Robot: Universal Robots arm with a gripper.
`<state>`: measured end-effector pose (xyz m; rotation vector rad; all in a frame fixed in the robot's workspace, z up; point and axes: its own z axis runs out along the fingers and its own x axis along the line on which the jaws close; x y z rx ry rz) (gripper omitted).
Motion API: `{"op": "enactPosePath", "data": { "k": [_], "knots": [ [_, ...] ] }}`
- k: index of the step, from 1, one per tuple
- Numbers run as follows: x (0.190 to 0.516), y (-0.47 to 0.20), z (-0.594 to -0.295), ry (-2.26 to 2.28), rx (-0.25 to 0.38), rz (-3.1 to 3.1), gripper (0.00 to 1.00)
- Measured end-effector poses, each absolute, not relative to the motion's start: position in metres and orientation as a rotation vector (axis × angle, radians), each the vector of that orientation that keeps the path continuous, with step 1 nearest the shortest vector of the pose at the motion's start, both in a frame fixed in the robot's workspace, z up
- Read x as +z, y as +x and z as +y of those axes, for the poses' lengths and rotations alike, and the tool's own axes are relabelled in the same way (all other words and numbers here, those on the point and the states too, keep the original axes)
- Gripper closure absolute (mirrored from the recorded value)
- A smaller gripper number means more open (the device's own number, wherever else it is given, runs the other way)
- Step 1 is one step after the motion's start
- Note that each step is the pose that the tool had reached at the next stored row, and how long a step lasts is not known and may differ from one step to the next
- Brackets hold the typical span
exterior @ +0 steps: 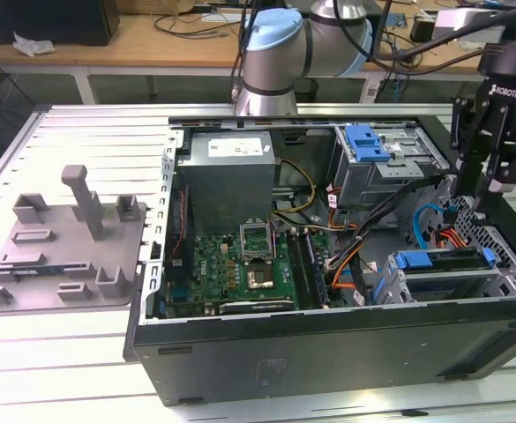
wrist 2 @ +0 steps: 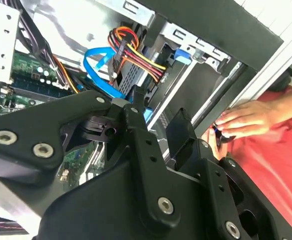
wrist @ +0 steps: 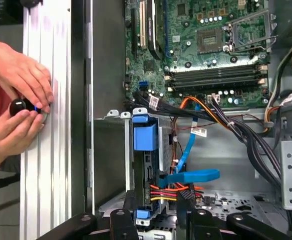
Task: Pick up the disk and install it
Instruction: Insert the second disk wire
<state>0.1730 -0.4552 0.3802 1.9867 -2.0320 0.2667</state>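
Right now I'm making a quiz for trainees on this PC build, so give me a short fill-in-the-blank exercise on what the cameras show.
1. The gripper hangs above the open computer case at the exterior view's ____ end.
2. In the first wrist view, the disk sits in its drive cage with a carrier coloured ____.
3. The flat data cable running to the disk is coloured ____.
4. In the first wrist view, a person's two hands rest on the slatted table ____ the case.

Missing words: right; blue; blue; outside

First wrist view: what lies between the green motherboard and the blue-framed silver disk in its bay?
Black cables with white tags run between the green motherboard and the blue-framed silver disk, in the first wrist view.
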Motion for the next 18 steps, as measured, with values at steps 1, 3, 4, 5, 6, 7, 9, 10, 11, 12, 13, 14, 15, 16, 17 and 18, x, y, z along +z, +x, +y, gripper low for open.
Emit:
{"op": "enactPosePath", "data": {
  "k": [1,3,4,5,6,7,9,10,11,12,13,14,15,16,17,18],
  "knots": [
    [0.380,0.173,-0.455,1.983,0.268,-2.028,0.55],
    [0.378,0.172,-0.452,1.974,0.281,-2.019,0.55],
    [0.377,0.172,-0.450,1.969,0.289,-2.014,0.55],
    [0.376,0.172,-0.447,1.965,0.296,-2.010,0.55],
    [0.374,0.172,-0.444,1.958,0.307,-2.005,0.55],
    [0.373,0.171,-0.442,1.953,0.314,-2.000,0.55],
    [0.372,0.171,-0.438,1.944,0.329,-1.992,0.55],
    [0.371,0.170,-0.437,1.938,0.337,-1.987,0.55],
    [0.370,0.169,-0.436,1.933,0.345,-1.982,0.55],
    [0.369,0.169,-0.436,1.930,0.350,-1.979,0.55],
    [0.368,0.168,-0.436,1.927,0.354,-1.977,0.55],
    [0.366,0.167,-0.436,1.925,0.357,-1.975,0.55],
    [0.364,0.165,-0.436,1.922,0.361,-1.973,0.55],
    [0.362,0.165,-0.436,1.920,0.364,-1.971,0.55],
    [0.361,0.164,-0.436,1.919,0.366,-1.970,0.55],
    [0.358,0.163,-0.436,1.917,0.369,-1.968,0.55]
  ]
}}
